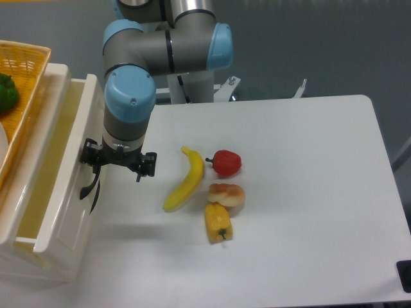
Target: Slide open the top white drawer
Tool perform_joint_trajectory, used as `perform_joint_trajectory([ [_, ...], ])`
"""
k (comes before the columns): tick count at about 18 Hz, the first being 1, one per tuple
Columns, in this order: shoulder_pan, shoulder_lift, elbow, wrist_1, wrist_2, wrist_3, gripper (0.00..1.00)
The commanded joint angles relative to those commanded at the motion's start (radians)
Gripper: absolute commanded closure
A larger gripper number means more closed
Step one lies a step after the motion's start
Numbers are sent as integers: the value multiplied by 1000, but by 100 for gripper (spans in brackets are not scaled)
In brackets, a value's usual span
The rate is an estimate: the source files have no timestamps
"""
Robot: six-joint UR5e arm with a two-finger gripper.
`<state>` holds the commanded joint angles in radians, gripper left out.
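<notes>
The top drawer [64, 167] stands partly pulled out at the left edge of the surface [302, 192], its interior showing. The pincer [96, 168] points down at the drawer's black handle [90, 186]; its fingers are not closed on the handle. Banana [184, 178], red pepper [226, 163], bread roll [227, 194] and yellow pepper [218, 222] lie clustered mid-surface.
</notes>
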<state>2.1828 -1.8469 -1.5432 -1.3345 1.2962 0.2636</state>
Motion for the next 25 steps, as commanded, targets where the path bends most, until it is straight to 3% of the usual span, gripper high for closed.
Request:
perform_joint_trajectory([
  [25,115,3,6,-14,-8,59,0],
])
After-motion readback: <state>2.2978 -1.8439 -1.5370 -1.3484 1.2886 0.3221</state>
